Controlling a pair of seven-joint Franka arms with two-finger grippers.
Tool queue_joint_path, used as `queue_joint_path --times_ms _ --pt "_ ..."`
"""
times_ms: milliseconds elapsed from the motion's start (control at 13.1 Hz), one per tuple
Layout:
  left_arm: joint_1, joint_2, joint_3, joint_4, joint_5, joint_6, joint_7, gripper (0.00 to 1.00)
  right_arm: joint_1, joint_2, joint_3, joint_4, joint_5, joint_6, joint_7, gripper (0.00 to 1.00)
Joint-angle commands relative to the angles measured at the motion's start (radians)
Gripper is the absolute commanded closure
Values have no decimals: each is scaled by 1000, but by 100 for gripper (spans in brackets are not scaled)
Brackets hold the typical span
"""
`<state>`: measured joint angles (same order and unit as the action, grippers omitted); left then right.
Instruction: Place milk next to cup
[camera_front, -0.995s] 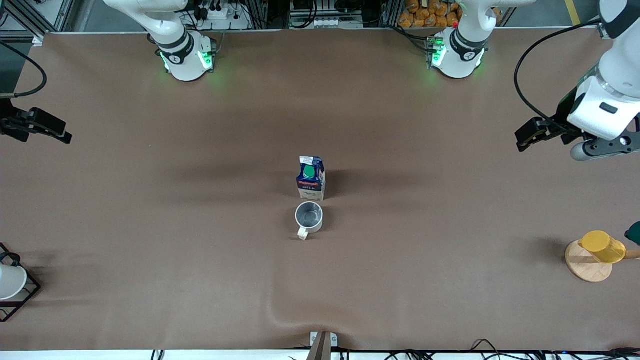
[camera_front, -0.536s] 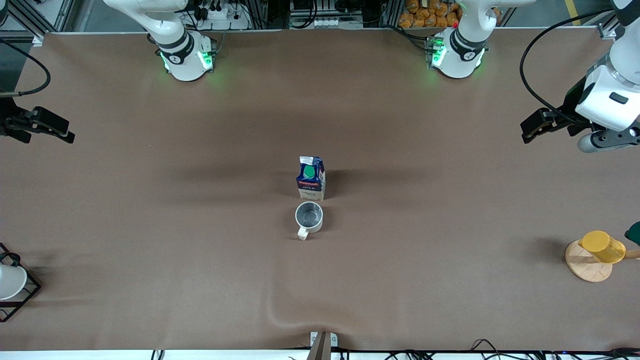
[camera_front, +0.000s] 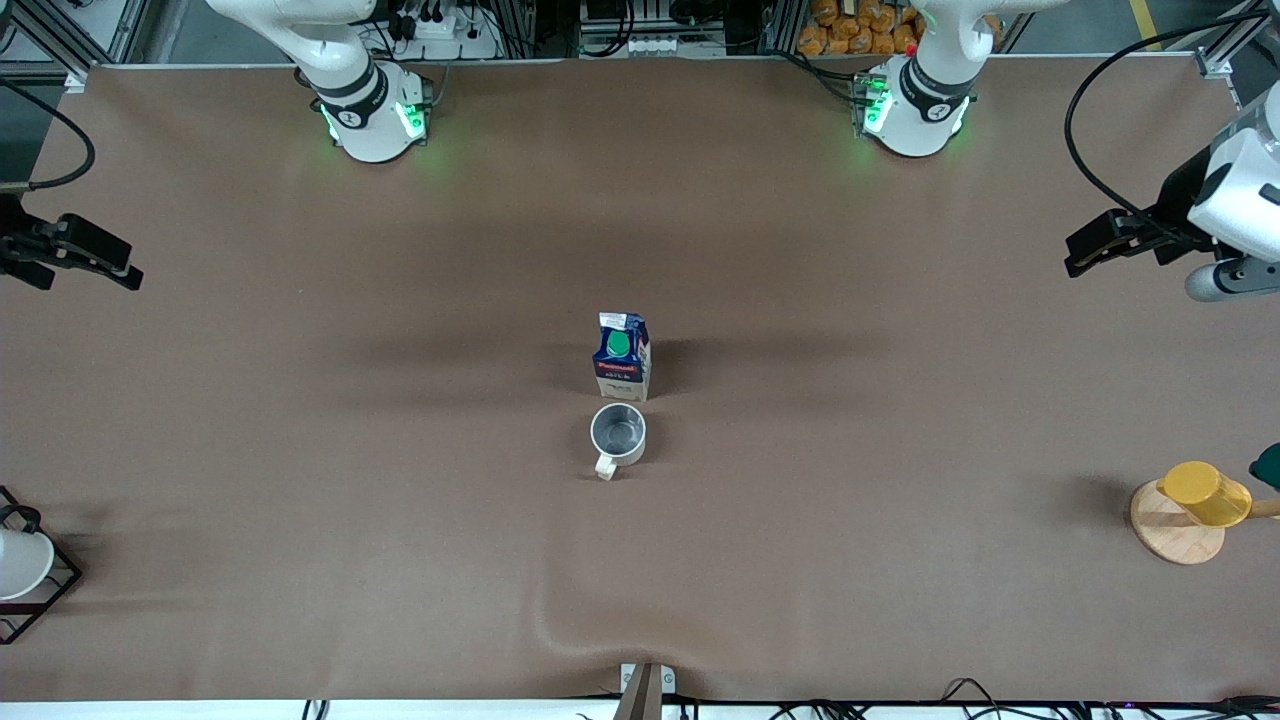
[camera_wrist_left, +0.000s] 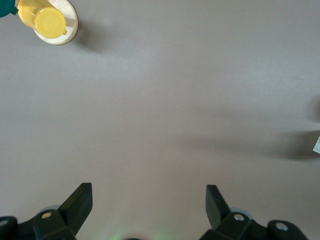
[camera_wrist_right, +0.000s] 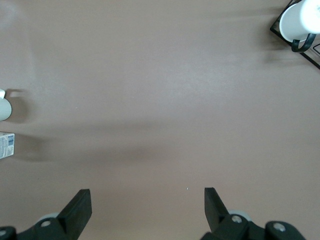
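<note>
- The left gripper (camera_front: 1090, 252) hangs over bare table at the left arm's end — fingers (camera_wrist_left: 80, 202) spread wide, holding nothing.
- The right gripper (camera_front: 110, 266) hangs over the right arm's end of the table, jaws likewise wide apart and empty.
- The milk (camera_front: 622, 356) stands upright mid-table, well apart from both grippers, roughly midway between them.
- The cup (camera_front: 618, 437) sits just beside the milk, nearer the front camera — equally far from either gripper.
- A yellow cup (camera_front: 1205, 494) on a wooden disc (camera_front: 1165, 525) lies near the left gripper's end.
</note>
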<state>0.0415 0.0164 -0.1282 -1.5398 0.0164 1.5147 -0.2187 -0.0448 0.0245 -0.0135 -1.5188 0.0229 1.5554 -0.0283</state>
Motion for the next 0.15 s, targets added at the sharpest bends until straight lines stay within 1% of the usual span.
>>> queue_joint_path --times_ms 0,77 --pt "14 -13 -4 19 -22 -1 48 0 -12 -6 7 6 -3 -5 -12 0" --pt "11 -10 -7 20 -19 -2 47 0 -12 -5 7 5 -3 -5 -12 0"
